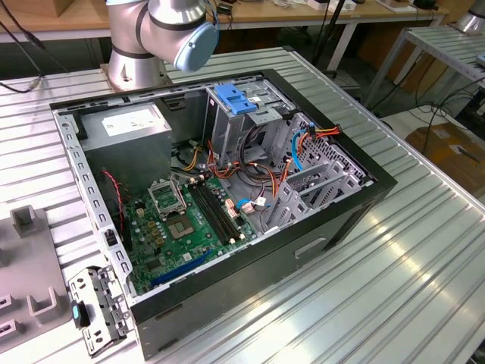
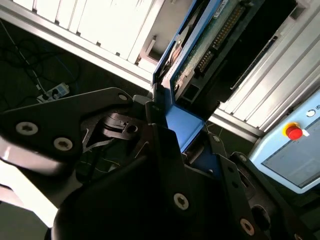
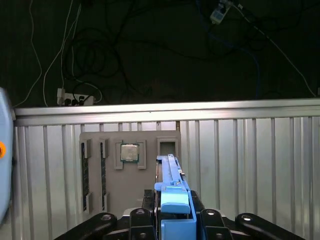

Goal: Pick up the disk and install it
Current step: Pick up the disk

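Observation:
The disk (image 3: 170,172) appears edge-on in the first wrist view, with a blue plastic rail (image 3: 175,202) along its near side. My gripper (image 3: 174,222) is shut on the disk at that rail end. In the second wrist view the disk (image 2: 207,37) shows its green circuit-board underside and blue rail (image 2: 182,120), and the black fingers (image 2: 162,145) of my gripper (image 2: 175,135) clamp it from both sides. The disk is held high above the ribbed metal table (image 3: 250,165). In the exterior view, the arm (image 1: 163,30) rises out of the picture behind the open computer case (image 1: 333,220).
The case lies on its side with a metal drive cage topped by a blue latch (image 1: 233,98), a grey power supply (image 1: 125,125) and a green motherboard (image 1: 189,220). A grey parts tray (image 3: 129,175) lies on the table below the disk. A pendant with a red button (image 2: 294,131) stands nearby.

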Controlling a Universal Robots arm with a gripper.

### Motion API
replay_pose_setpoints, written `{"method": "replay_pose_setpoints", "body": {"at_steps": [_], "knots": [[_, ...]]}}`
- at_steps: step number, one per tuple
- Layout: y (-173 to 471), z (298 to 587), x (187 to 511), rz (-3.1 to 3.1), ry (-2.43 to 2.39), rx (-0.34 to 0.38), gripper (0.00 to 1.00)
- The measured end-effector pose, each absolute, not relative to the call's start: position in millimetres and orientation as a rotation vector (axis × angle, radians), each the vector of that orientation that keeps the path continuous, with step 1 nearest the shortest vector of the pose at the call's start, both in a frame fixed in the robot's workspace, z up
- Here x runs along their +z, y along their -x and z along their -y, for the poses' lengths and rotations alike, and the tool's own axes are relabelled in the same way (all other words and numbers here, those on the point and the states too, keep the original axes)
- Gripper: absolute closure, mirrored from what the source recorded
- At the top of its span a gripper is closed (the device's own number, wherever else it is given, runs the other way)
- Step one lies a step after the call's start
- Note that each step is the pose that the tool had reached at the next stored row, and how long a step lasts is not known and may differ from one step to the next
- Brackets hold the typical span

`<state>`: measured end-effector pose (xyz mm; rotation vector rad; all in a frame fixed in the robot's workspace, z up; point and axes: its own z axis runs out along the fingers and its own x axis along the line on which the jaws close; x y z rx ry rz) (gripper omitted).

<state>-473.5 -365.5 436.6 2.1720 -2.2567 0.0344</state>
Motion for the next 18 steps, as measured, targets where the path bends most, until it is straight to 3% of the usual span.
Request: {"method": "replay_pose_setpoints", "body": {"at_steps": [18], "knots": [[473.5,365.5,480.5,2.256,-2.172,0.034,0.63]]}}
